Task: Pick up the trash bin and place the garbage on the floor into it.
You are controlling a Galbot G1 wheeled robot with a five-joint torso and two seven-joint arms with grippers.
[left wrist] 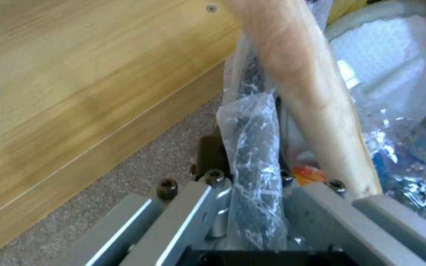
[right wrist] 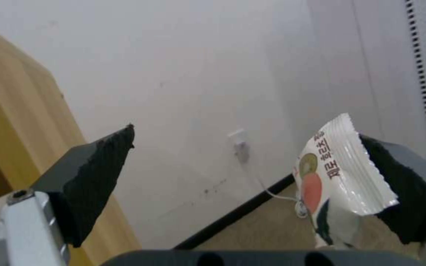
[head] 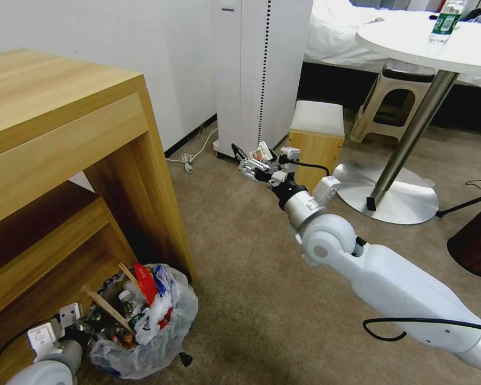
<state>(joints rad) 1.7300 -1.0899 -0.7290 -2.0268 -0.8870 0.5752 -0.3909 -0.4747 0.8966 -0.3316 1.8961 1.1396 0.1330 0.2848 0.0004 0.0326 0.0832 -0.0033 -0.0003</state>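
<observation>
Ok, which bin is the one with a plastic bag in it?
The trash bin beside the wooden desk, gripped by the left hand. Its crinkly white bag is stuffed with litter; the dark brown bin has none showing.

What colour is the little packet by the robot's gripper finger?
The packet is white with red letters and a red-and-green picture, best seen in the right wrist view.

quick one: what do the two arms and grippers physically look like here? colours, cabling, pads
Right arm: glossy white shells, round white elbow joint, silver and black wrist collar, black cable looped alongside. Right gripper: grey metal body, black textured wedge-shaped pads. Left gripper: grey angular metal links with dark hex bolts; its wrist is white and grey with a black cable.
</observation>
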